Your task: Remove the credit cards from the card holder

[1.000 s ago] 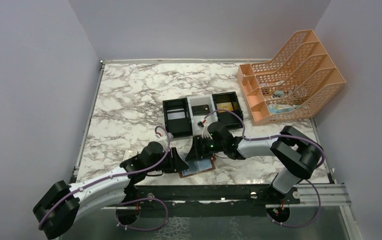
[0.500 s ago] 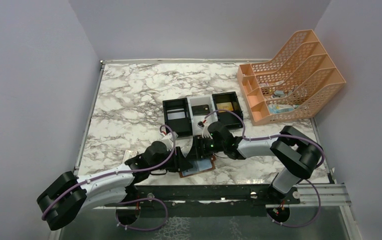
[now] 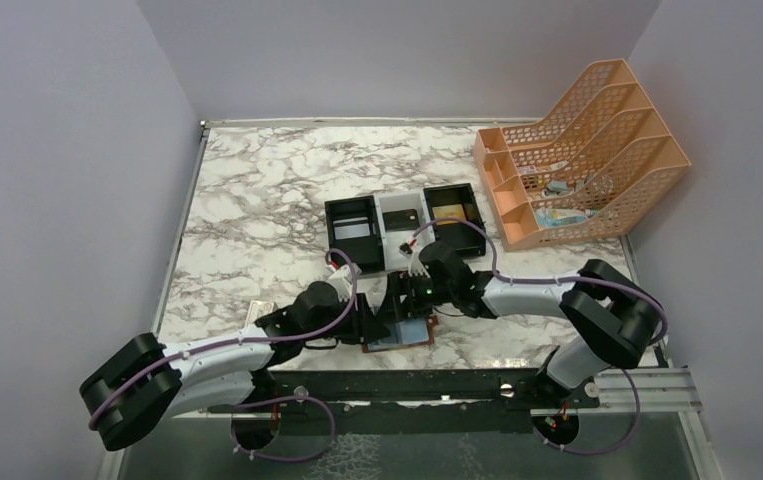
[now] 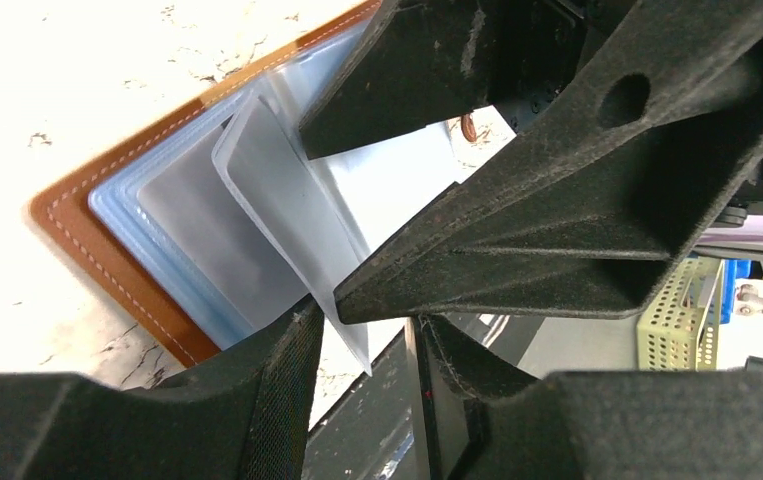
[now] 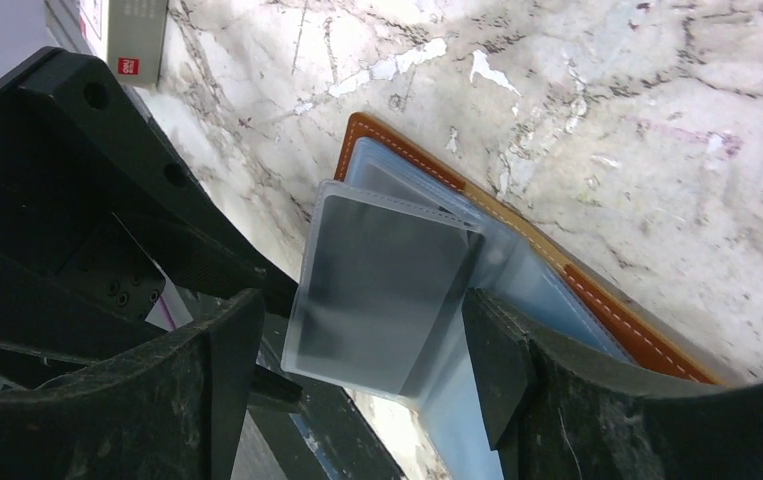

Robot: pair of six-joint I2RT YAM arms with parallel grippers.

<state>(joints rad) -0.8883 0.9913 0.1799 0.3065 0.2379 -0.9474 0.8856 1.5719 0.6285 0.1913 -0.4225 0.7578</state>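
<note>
One card holder lies open at the middle of the table's near edge, brown leather down and pale blue pockets up. One clear sleeve stands up from the pockets, tilted, while the rest lie flat. Two cards show, both pale grey. One sits inside the raised sleeve, and the other card is in a flat pocket beside it. Whether more are tucked underneath I cannot tell.

Both arms meet over the holder. The left end effector comes in from the near-left corner side. Its fingers stand a narrow way apart with the lower corner of the raised sleeve in the gap, and they do not pinch it. The right end effector comes in from the right. Its fingers are spread wide, one on each side of the raised sleeve. The right finger is at the sleeve's edge and the left finger just clear of it, so nothing is gripped.

One long white box with a red mark lies near the left end of the near edge.

Farther back, at the table's middle, is one tray with three compartments: black, white, black. The left one holds a white card, the middle one a small dark item, and the right one something gold-yellow.

One orange mesh rack stands at the far right corner.
</note>
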